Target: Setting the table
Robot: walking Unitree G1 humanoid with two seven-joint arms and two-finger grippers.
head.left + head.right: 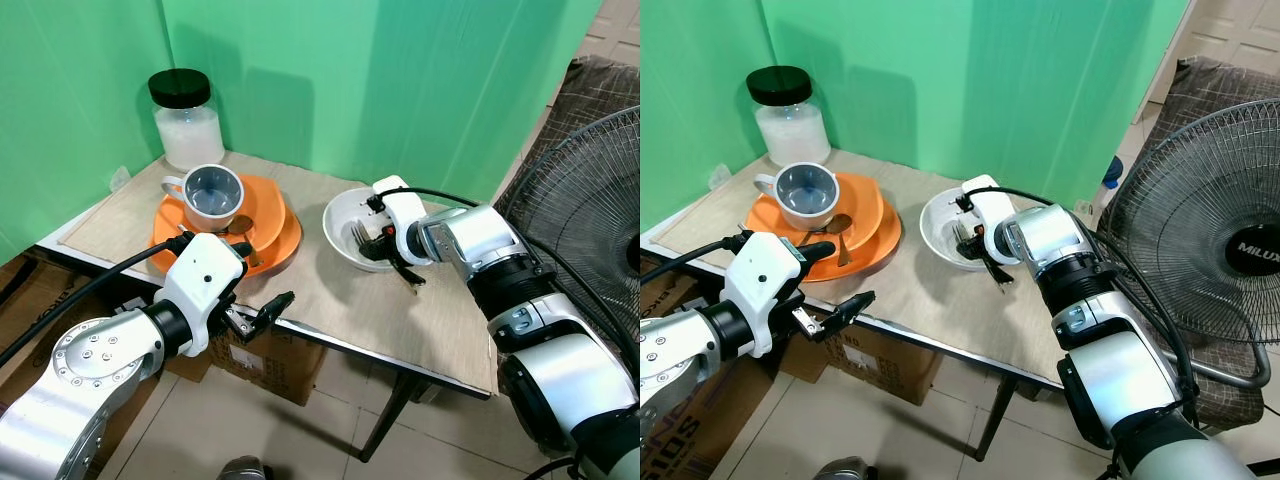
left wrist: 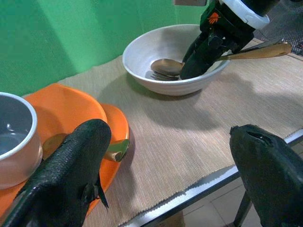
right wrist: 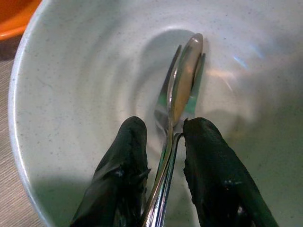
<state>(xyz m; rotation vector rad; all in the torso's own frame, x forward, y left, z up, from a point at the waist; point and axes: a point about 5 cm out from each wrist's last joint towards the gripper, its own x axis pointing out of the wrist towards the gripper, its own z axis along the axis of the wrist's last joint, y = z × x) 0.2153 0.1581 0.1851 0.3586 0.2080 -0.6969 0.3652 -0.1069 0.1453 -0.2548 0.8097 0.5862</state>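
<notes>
While the right gripper [image 3: 163,156] reaches down into the white bowl [image 1: 340,215], its two black fingers [image 3: 124,161] stand either side of a spoon [image 3: 182,78] and a fork [image 3: 163,101] that lie together at the bowl's bottom. Both handles pass through the narrow gap between the fingertips. Finger contact with the metal cannot be confirmed from the wrist view; the gap looks slightly wider than the handles. The spoon lies on top of the fork, bowl end pointing away from the gripper. In the left wrist view the spoon's gold handle [image 2: 258,51] runs out over the bowl's rim, past the right gripper.

The left gripper [image 1: 262,312] hangs at the table's [image 1: 420,320] near edge, fingers spread wide, holding nothing. Ahead of it and just to its left sit two stacked orange plates [image 1: 275,235]. A grey cup [image 1: 210,193] stands upright on the plates, and a second spoon [image 1: 240,228] lies on the plate just beside the cup. The bowl is further ahead of the left gripper, to its right, on the woven mat [image 2: 180,127] that covers the tabletop.

Beyond the plates, at the table's far corner against the green backdrop [image 1: 300,70], stands a jar [image 1: 186,120] with a black lid and white contents. A floor fan [image 1: 1215,240] stands to the right of the right arm.
</notes>
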